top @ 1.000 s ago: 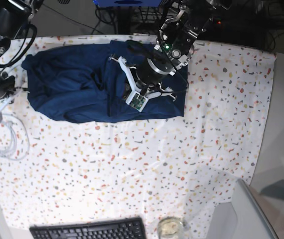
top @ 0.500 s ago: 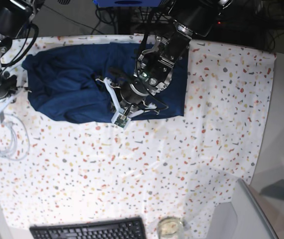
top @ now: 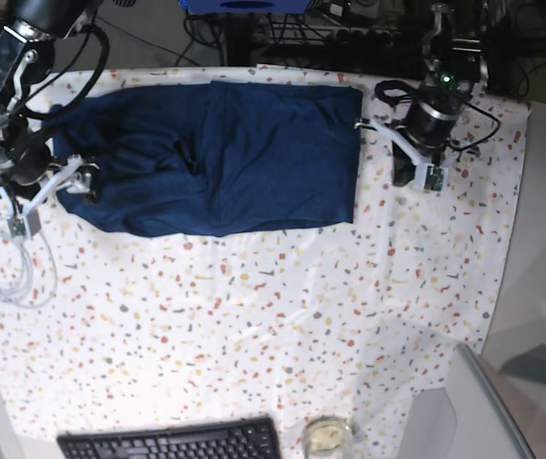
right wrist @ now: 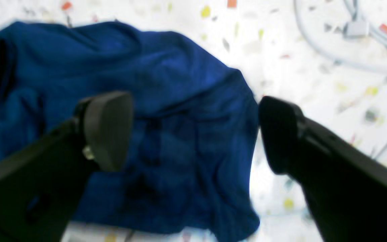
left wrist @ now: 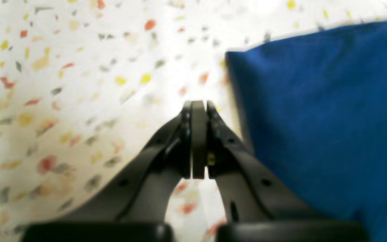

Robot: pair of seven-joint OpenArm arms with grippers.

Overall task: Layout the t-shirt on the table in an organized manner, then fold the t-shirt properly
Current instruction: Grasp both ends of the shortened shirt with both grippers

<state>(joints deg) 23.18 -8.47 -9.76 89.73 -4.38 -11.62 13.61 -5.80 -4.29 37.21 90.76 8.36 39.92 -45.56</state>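
Observation:
The dark navy t-shirt (top: 225,158) lies spread across the far part of the table (top: 301,316), its right half flat and its left end bunched and wrinkled. My left gripper (top: 404,174) is shut and empty, hovering over the speckled cloth just right of the shirt's right edge; in the left wrist view the left gripper (left wrist: 198,103) has the t-shirt (left wrist: 324,117) beside it, apart from the fingers. My right gripper (top: 75,180) stands open over the shirt's crumpled left end. In the right wrist view the right gripper (right wrist: 193,131) holds nothing, with the t-shirt (right wrist: 180,101) below its spread fingers.
A coiled white cable (top: 5,268) lies on the table left of the shirt, also visible as the white cable (right wrist: 331,57) in the right wrist view. A black keyboard (top: 172,442) and a glass (top: 327,437) sit at the near edge. A grey surface (top: 464,411) borders the lower right.
The left arm swept right from the shirt's middle and off its right edge, leaving that half flat. The right gripper opened and moved onto the shirt's left end.

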